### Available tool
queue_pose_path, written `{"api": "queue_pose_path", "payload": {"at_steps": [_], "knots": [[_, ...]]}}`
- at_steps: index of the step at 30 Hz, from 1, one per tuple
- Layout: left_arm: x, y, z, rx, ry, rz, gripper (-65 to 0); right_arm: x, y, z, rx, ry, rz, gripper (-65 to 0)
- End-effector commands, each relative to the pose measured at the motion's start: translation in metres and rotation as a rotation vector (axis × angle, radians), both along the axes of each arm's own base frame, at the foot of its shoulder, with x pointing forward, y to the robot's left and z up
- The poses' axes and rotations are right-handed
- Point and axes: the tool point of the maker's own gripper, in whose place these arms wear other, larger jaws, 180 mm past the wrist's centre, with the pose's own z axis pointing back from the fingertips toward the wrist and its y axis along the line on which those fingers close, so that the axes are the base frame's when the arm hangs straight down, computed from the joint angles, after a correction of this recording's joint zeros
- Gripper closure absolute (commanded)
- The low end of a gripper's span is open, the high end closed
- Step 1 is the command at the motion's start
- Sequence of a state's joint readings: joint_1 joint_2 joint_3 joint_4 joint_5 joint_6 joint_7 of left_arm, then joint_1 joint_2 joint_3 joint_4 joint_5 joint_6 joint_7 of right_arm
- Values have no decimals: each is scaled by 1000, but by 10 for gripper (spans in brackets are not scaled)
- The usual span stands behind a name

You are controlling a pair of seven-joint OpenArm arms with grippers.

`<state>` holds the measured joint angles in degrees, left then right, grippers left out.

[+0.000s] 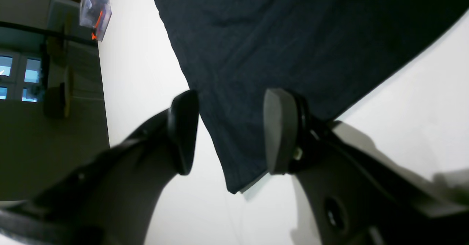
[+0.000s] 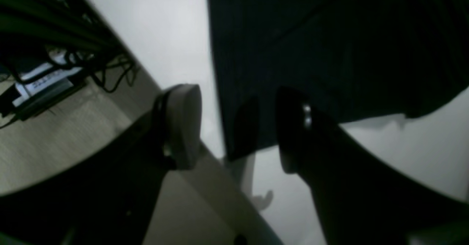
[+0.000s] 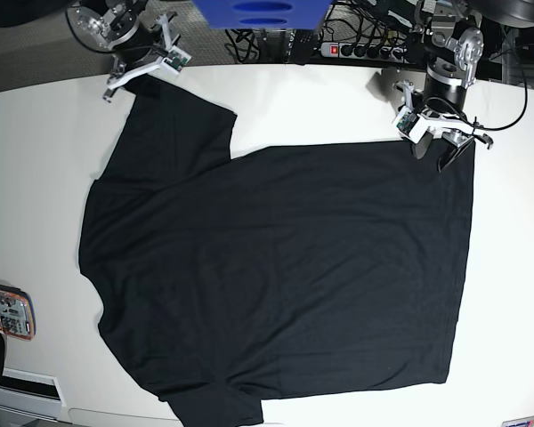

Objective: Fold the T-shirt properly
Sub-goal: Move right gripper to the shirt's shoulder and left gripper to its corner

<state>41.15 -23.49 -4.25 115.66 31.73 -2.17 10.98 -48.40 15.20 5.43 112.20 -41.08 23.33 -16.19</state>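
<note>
Fabric covers most of the white table (image 3: 44, 160): the black T-shirt (image 3: 276, 276) lies spread flat, its hem toward the side where the left arm sits, its neck and sleeves toward the other side. One sleeve reaches up toward the far edge of the table, the other lies at the near edge.

The left gripper (image 1: 229, 131) hangs over a hem corner of the shirt at the far edge. Its two pads are partly open, one on either side of the pointed corner of cloth, and nothing is caught between them. The pads hang well clear of the table.

The right gripper (image 2: 238, 127) is at the far sleeve. Its pale pad (image 2: 185, 124) sits off the cloth, over bare table near the table's edge, while the dark one stands over the sleeve. The jaws are parted, with the sleeve's edge running between them; the picture there is dim, but no cloth is pinched.

A power strip (image 3: 360, 51) with a red light and a tangle of cables sit behind the table, and a small orange-edged device (image 3: 4, 311) lies near the shirt's collar side.
</note>
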Motion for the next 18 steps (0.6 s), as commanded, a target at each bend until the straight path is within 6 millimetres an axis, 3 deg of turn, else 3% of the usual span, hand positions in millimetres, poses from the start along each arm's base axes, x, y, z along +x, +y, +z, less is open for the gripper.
{"api": "queue_pose_path", "payload": {"at_steps": [1,3,7,14,16,18], "knots": [[2,0,9,5,-32,-4,-282,-1,4,2,3,-2,9,-312],[0,1,7,6,-25,-3,-282,4,10,-2,-7,7,16,-312],[-8,2,3,6,-3,-1,-282,33,29,1,4,-45,49,-312],[-9,3,2,9,0,0,-282,31,33,2,9,-42,58,-311],[-10,3,2,11,2,-2,-282,25,31,0,3,-28,57,-311],[-9,4,3,13,0,-2,-282,27,16,-1,-27,-29,36,-311]]}}
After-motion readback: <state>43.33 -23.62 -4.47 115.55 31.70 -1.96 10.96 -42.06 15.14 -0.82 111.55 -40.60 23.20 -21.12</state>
